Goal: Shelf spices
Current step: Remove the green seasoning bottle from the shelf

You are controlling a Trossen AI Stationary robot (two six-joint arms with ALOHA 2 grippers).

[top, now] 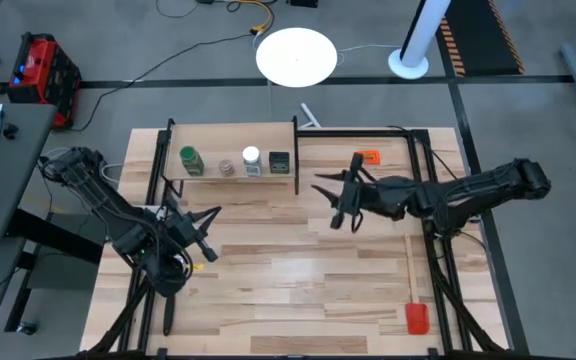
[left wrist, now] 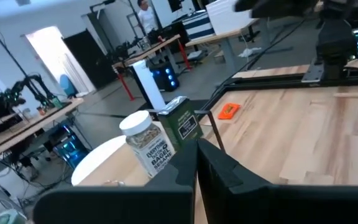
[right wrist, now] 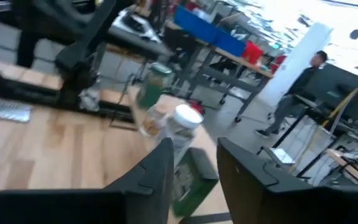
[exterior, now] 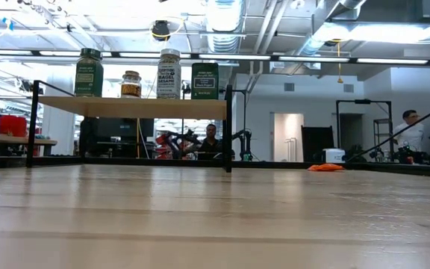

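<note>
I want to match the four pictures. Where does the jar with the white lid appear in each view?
High view: white-lidded jar on the shelf, third from the left, beside the dark tin.
Low view: on the shelf, third from the left.
Left wrist view: near the centre, beside the tin.
Right wrist view: centre, blurred.
Shared landmark: the dark tin next to it.

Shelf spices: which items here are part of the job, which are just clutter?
Job:
shelf
green-lidded jar
brownish jar
white-lidded jar
black tin
All four sit on the shelf.

Lying about:
orange tag, on the table right of the shelf
red spatula, near the right edge
</note>
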